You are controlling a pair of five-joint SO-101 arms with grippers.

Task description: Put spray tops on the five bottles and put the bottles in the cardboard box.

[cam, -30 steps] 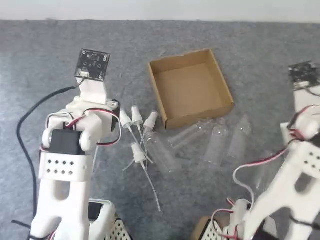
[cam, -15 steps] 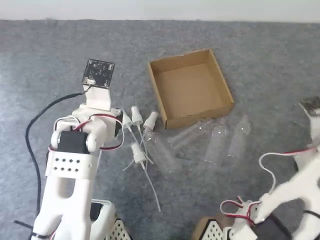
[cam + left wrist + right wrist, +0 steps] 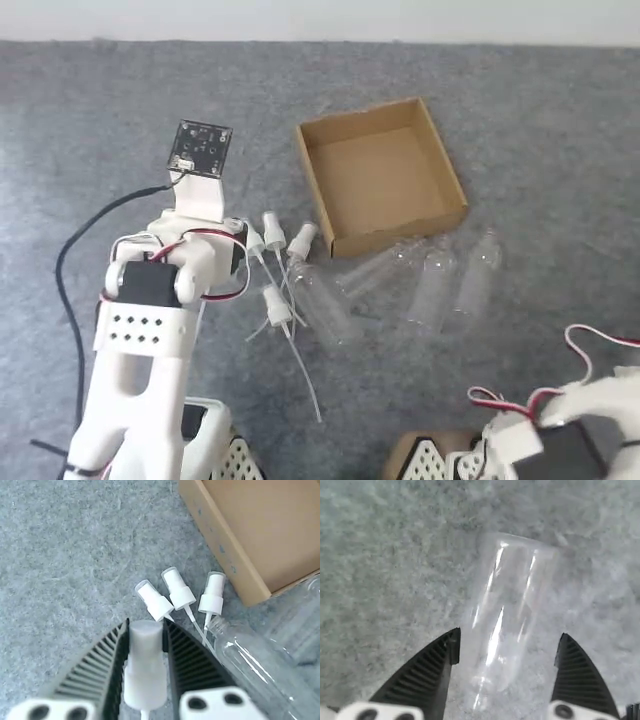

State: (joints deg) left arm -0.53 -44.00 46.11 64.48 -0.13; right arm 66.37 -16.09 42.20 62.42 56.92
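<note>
White spray top (image 3: 145, 675) pinched in L gripper (image 3: 146, 628) — R gripper (image 3: 510, 636) spread wide, clear bottle (image 3: 510, 590) lying between its fingers.

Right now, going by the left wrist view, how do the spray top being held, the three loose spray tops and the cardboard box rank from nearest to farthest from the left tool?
1. The held spray top, clamped between the fingers of the left tool.
2. The loose spray tops, in a row on the carpet just past the fingertips.
3. The cardboard box, farthest, beyond that row.
</note>
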